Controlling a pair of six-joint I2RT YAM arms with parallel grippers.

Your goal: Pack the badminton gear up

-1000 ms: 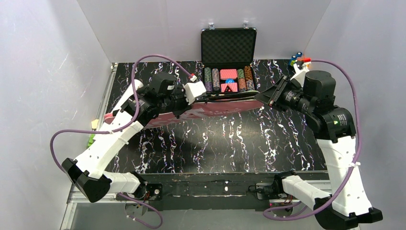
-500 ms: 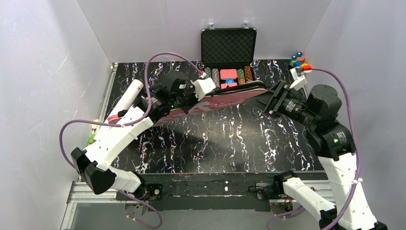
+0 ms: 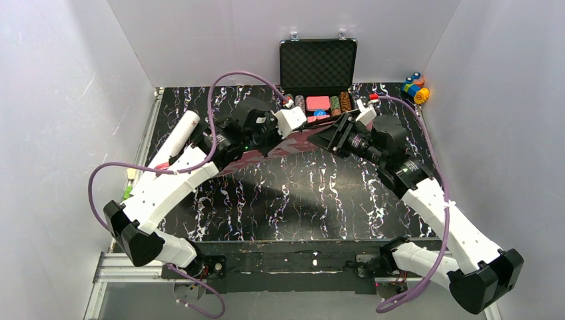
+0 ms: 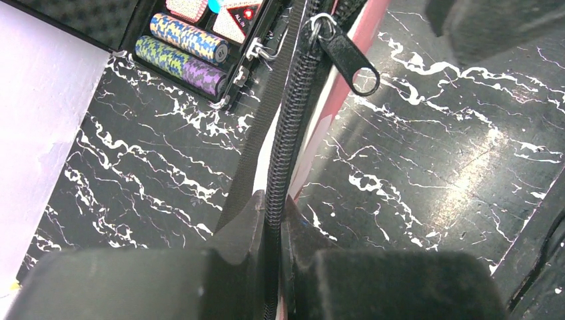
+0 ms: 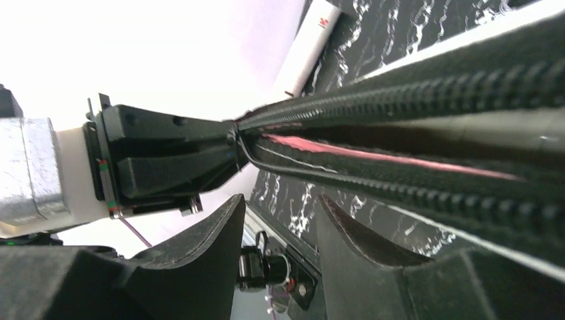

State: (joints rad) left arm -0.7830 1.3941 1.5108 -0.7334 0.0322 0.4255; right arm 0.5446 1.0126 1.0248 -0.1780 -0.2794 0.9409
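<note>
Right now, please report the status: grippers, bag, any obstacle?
Left gripper shut on pink bag, zipper edge. Right gripper near the left one, grip unclear. Open poker chip case close behind.

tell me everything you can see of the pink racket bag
The pink bag is soft-looking fabric, held on edge and bowed between the arms, in front of the chip case. A black coil zipper runs along its edge; in the right wrist view its two rows stand apart with pink between them. A black metal pull hangs loose. The left gripper is shut on the zipper edge. The right gripper sits near the left one with fingers apart; whether it touches cannot be told.
</note>
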